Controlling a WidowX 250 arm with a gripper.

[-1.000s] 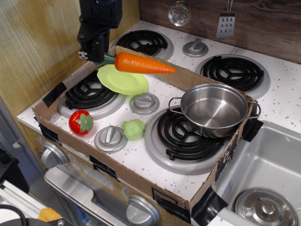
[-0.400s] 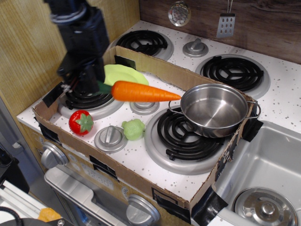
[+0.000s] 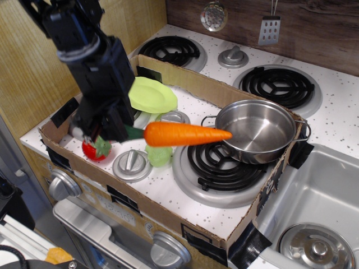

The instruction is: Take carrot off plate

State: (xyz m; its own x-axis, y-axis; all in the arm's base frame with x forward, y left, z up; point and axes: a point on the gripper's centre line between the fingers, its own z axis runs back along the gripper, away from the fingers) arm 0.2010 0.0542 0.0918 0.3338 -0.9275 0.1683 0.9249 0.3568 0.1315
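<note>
Cardboard (image 3: 168,210) is taped as a low wall around the front of the toy stove, and the plate (image 3: 152,95), a steel pot (image 3: 255,130), a red tomato toy (image 3: 94,149) and a small pale green toy (image 3: 158,155) are enclosed by it. Nothing is seen lying on the plate or in the pot. The carrot (image 3: 188,134) is held level in the air by its green stem end in the gripper (image 3: 115,133), clear of the plate and in front of it, its tip near the pot's rim. The fingers are hard to make out. The tomato and the left front burner are partly hidden by the arm.
</note>
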